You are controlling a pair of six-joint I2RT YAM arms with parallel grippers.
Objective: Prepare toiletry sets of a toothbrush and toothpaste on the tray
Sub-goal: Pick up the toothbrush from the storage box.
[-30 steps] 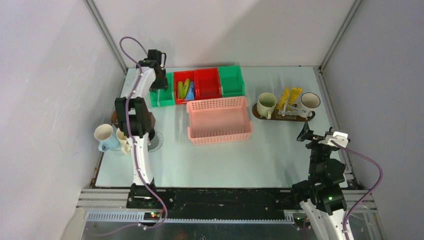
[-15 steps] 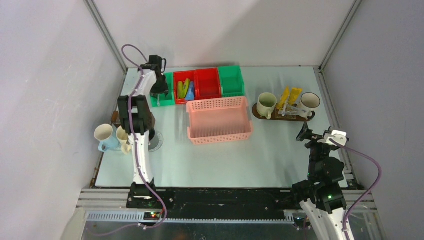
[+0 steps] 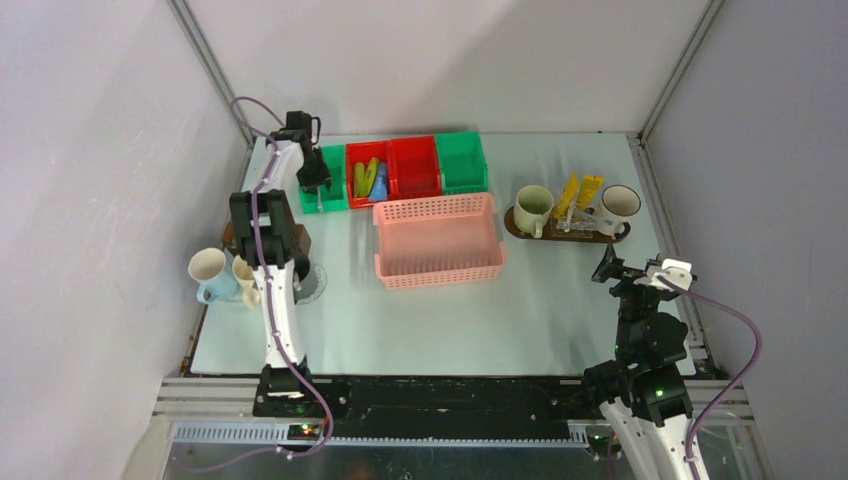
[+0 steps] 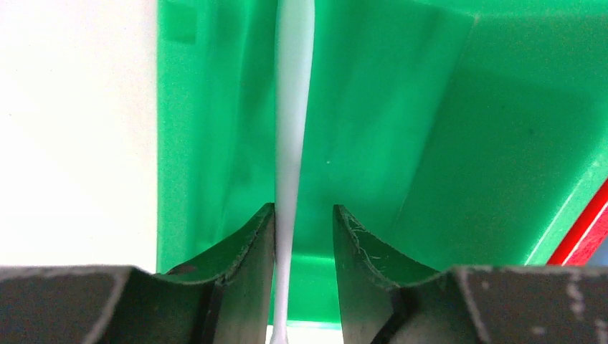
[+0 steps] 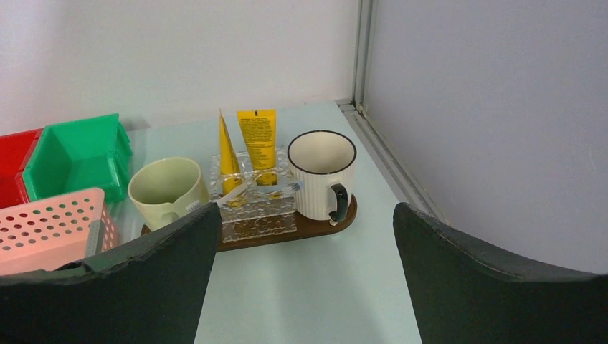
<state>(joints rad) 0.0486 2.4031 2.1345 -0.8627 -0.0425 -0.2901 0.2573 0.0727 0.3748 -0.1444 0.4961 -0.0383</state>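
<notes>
Over the green bin, left gripper, jaws apart, astride a toothbrush.

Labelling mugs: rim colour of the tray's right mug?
Black rim, white mug; best in right wrist view.

arms: white links, black joints | cables: purple | light: green (probably an LED)

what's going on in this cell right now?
The left fingers are down in the far-left green bin, straddling a white toothbrush but not clamped on it. The right fingers hang open and empty, facing the tray, which holds a pale green mug, a white mug and two yellow tubes.
</notes>
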